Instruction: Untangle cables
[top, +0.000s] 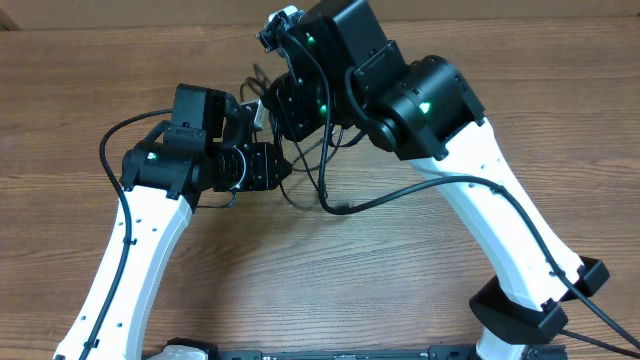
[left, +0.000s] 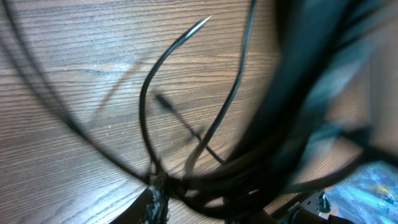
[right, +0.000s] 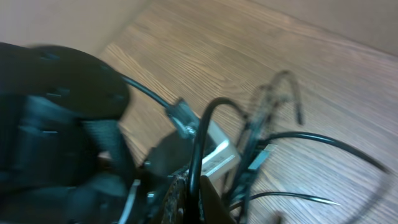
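— Left gripper (top: 283, 170)?
— Jaws narrow, pinching a bunch of cables (left: 142, 106); one loop curves away from the fingertips above the table (top: 120, 60).
— Right gripper (top: 290, 125)?
— Closed tight, just beside the left one. I cannot tell whether a cord sits between its jaws.
— Where is the tangle?
— Between and under both grippers, toward the table's far side.

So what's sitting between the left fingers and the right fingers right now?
Just the tangle of thin black cables, bunched in the short gap between them; the overhead view shows it.
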